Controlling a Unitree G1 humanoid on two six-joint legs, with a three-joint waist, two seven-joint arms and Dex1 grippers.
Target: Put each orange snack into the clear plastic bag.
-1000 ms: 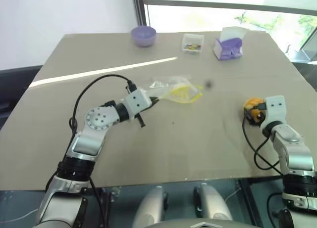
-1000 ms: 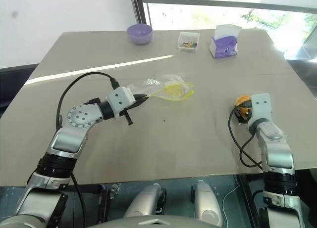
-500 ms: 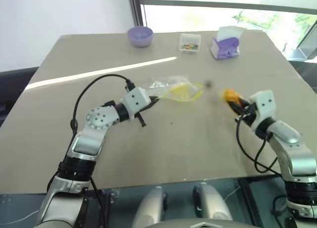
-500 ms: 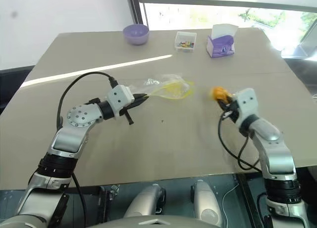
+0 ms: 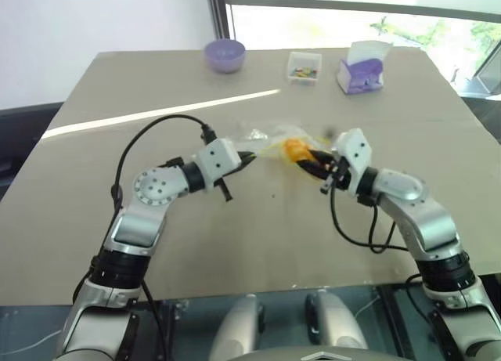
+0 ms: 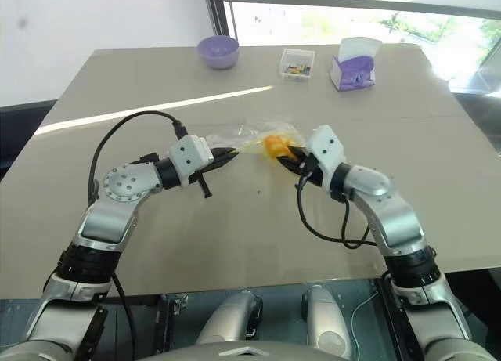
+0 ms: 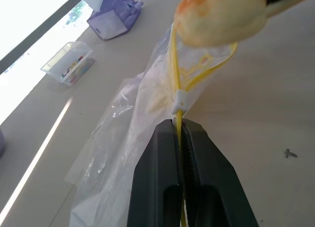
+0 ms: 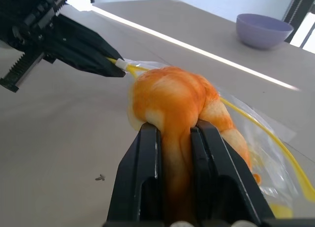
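Transfer under way: right gripper (image 5: pixel 316 167), clamped on the orange snack (image 5: pixel 295 149), has swung in from the right edge of the head view to frame centre within the last second, so the snack now sits at the mouth of the clear plastic bag (image 5: pixel 270 139), mid-table. Judged next step: push it inside, then release. Left gripper (image 5: pixel 248 157) has not moved, fingers pinched together on the bag's yellow strip (image 7: pixel 177 84). Left wrist view shows the mouth looping open right under the snack (image 7: pixel 220 15); right wrist view shows the bun squeezed between the fingers (image 8: pixel 147 163), purple bowl (image 8: pixel 262 31) behind.
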